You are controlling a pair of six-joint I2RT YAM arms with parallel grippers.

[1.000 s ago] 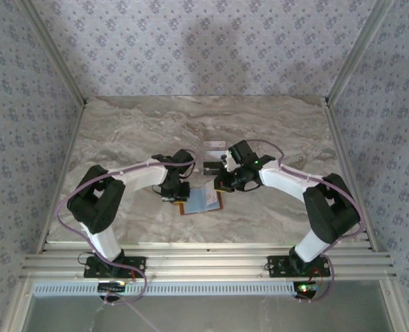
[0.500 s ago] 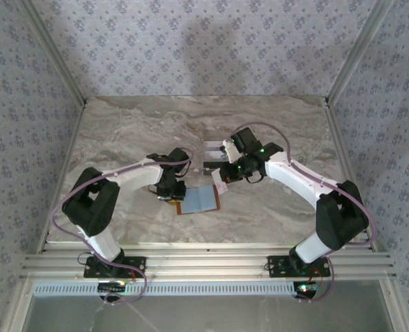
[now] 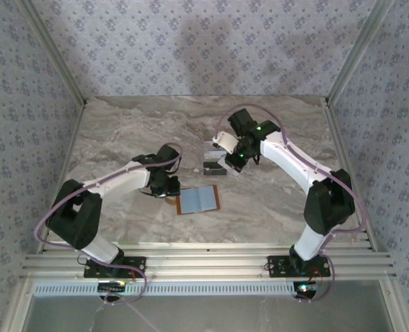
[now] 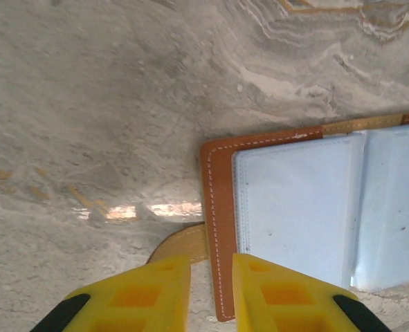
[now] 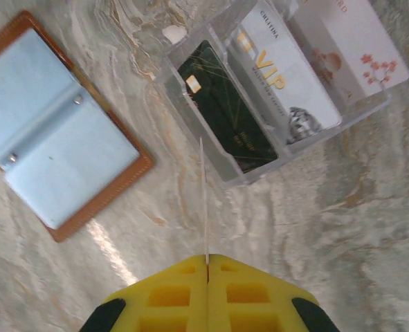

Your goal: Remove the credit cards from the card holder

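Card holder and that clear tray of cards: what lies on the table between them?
Just bare marble table, seen in the right wrist view between the card holder and the tray.

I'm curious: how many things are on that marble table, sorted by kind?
Credit cards: 4 (dark, silver VIP and white flowered in the tray, plus a fourth card pinched in the right tool)
Card holder, lying open: 1
Clear tray: 1
Total: 6
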